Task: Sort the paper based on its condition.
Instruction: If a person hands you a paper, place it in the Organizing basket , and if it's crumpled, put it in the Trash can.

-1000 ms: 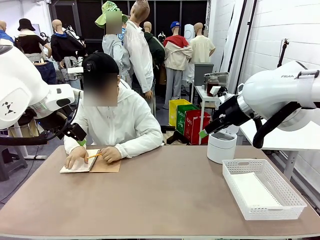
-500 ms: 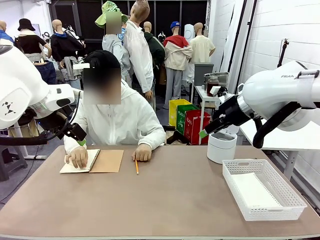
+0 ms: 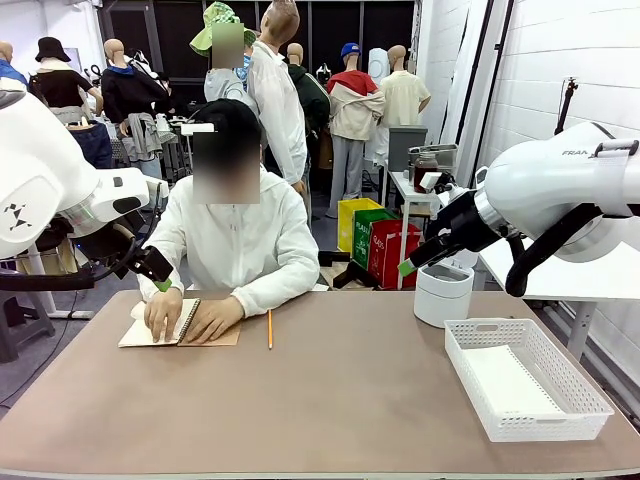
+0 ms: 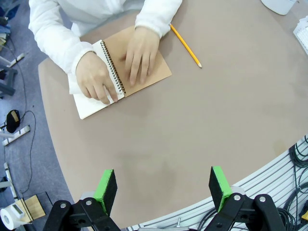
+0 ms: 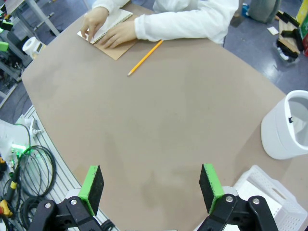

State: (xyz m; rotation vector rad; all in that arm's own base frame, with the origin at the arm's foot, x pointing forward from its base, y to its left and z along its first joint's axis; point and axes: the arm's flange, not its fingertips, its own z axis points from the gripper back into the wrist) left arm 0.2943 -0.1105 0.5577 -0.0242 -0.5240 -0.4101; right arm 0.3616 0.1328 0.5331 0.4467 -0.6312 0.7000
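Paper: thin white notebook page [image 4: 91,103] newly pinned by both hands, yellow pencil [image 4: 185,45] dropped beside; tearing likely. Both claws [image 4: 163,188] [image 5: 150,188] wide open, empty.

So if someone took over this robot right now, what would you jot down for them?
Left gripper and right gripper: jaws open, holding nothing, both above the table.
Paper: in the notebook under the person's hands; no loose sheet out yet.
Pencil lies beside the notebook.
White basket and white bin wait on the robot's right.
Done: white paper already in the white basket. Left: all other sorting.
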